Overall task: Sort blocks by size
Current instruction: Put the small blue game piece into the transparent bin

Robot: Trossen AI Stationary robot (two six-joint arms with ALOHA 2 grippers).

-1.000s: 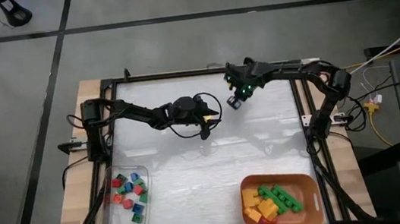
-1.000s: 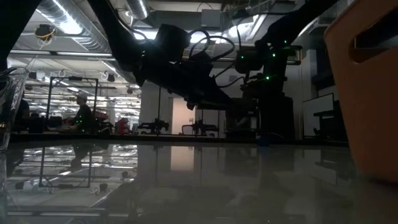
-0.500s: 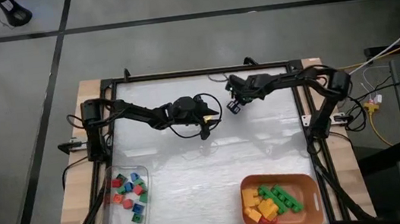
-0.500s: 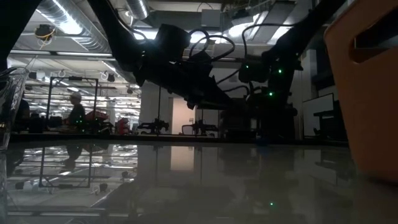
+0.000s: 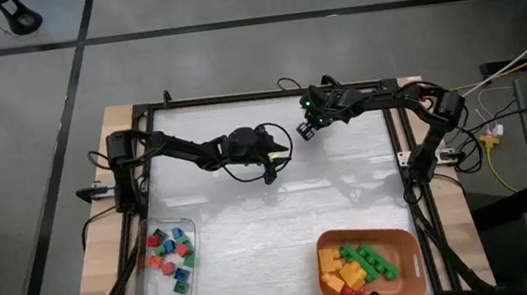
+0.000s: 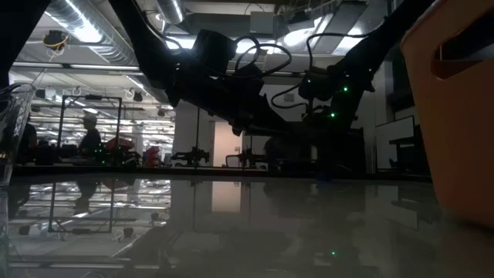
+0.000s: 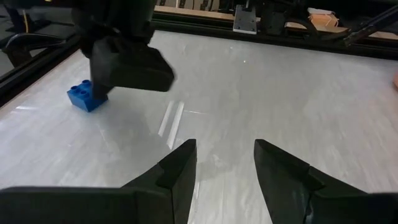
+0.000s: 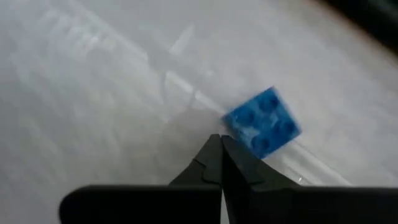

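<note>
One blue four-stud block lies flat on the white table at its far middle; it also shows in the left wrist view. My right gripper is shut and slants steeply down, its tips at the block's edge. My left gripper hangs open over bare table just left of it, with nothing between its fingers. The other blocks lie in two trays near the front edge. My right gripper's shut fingertips stand against the blue block's near corner, coming from above at a slant. Whether they touch it I cannot tell. The block lies flat on the table, studs up.
A clear tray at the front left holds several small blocks in mixed colours. An orange tray at the front right holds several longer yellow and green bricks. A black frame borders the table. Bare table lies between the trays and the arms.
My right gripper has sunk toward the blue block and tipped more steeply downward, staying shut. The block has kept its place. My left arm has kept still.
</note>
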